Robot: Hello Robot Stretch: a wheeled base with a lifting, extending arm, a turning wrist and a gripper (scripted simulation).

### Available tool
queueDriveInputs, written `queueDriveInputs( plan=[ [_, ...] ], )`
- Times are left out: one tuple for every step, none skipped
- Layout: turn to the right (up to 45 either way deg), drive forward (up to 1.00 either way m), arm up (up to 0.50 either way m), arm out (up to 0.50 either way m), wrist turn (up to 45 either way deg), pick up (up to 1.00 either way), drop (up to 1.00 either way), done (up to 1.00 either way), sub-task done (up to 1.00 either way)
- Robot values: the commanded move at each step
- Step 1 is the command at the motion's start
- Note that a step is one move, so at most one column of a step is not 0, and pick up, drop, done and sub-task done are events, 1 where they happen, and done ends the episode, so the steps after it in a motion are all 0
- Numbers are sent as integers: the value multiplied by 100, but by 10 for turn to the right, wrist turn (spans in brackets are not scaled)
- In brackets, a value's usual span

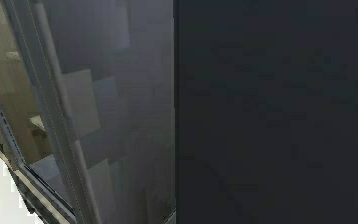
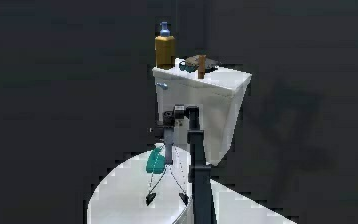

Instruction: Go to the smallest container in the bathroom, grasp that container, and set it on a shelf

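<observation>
Below the tank [image 2: 225, 100], the toilet lid [image 2: 122, 195] ran off the bottom edge; whether the tool [image 2: 165, 190] held the teal thing [image 2: 157, 160] was unclear.

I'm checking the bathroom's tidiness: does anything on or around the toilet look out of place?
Mildly. A brown object lies tilted on the toilet tank beside an upright amber bottle. A teal thing shows at the gripper, against the toilet lid; whether it is held cannot be told.
</observation>
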Motion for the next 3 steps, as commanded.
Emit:
queueDriveInputs(
  plan=[
    [0, 0, 0, 0, 450, 0, 0, 0, 0],
    [0, 0, 0, 0, 450, 0, 0, 0, 0],
    [0, 0, 0, 0, 450, 0, 0, 0, 0]
  ],
)
